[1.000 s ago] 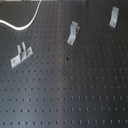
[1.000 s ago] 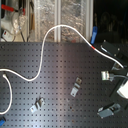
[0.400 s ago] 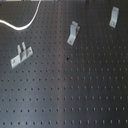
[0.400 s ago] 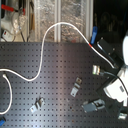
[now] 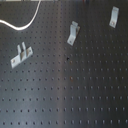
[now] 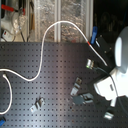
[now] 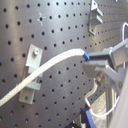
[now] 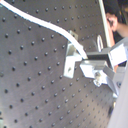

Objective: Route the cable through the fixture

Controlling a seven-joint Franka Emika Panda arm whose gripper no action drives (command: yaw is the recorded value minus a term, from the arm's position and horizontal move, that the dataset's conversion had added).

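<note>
pincer (image 7: 92, 64) clenched on cable (image 7: 45, 72), arm now farther over board (image 6: 50, 75) than before, near bracket (image 6: 76, 86)

In the second exterior view the arm (image 6: 122, 62) has swung in from three o'clock toward the board's middle, and the gripper (image 6: 84, 99) now sits low just beside a bracket (image 6: 77, 87), nearer six o'clock than before

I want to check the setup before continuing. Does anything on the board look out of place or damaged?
Nothing looks damaged or spilled. The white cable curves loosely across the perforated board, and the three metal brackets stand apart from each other in the first exterior view. The gripper holds the cable.
</note>
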